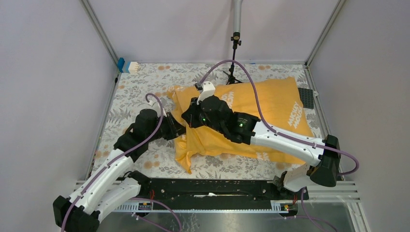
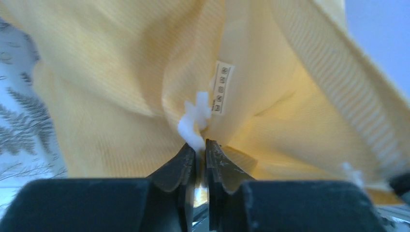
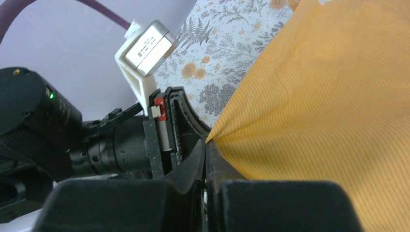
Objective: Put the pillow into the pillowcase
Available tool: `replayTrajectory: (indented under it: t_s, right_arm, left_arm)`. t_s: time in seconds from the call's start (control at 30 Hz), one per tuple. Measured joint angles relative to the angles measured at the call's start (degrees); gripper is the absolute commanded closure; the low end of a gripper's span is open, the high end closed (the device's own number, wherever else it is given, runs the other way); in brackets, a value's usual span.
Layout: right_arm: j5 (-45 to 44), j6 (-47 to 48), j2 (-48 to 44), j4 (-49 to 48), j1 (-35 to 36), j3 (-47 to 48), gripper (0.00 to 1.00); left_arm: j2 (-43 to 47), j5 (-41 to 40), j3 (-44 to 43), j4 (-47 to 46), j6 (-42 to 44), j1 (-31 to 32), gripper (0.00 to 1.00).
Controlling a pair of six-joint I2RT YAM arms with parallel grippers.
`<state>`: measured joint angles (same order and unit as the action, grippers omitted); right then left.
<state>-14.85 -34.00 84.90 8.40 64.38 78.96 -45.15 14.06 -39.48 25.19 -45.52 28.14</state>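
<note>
Right hand (image 3: 205,143) is pinching pillowcase (image 3: 314,96) cloth taut, fingers pressed together; left hand (image 2: 200,145) is nipping it beside the label (image 2: 221,88), probably to spread its mouth for stuffing.

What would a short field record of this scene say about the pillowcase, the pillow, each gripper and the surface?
pillowcase: orange-yellow, wrinkled, bulging, lying on the table
left gripper: closed on a pillowcase fold, near the care label
right gripper: shut, pinching pillowcase cloth
pillow: hidden, except perhaps a white bit at the left gripper's tips
table: floral-patterned
</note>
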Motion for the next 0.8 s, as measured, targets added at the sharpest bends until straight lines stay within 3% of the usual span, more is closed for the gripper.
replayTrajectory:
  t_s: [0.03, 0.27, 0.47, 0.63, 0.8]
  right_arm:
    - [0.22, -0.24, -0.22, 0.0, 0.0, -0.31, 1.0]
    - [2.1, -1.51, -0.98, -0.09, 0.0, -2.43, 1.0]
    - [2.64, -1.95, -1.27, -0.11, 0.0, -2.21, 1.0]
    - [4.68, -1.88, -0.28, 1.62, 0.07, 0.31, 1.0]
    - [5.55, -1.92, 2.1, 1.62, 0.11, 1.57, 1.0]
  left_arm:
    - [-0.55, 1.36, 0.31, -1.66, -0.28, 0.04, 1.0]
    - [-3.82, 7.85, 3.21, -15.74, -5.84, 0.35, 1.0]
    - [-13.22, 8.52, 10.25, -29.73, -9.46, 1.62, 0.99]
    - [-18.75, 6.43, 16.48, -38.45, -11.67, 2.58, 0.85]
    - [-14.51, 3.8, 17.77, -37.62, -11.74, 3.17, 0.69]
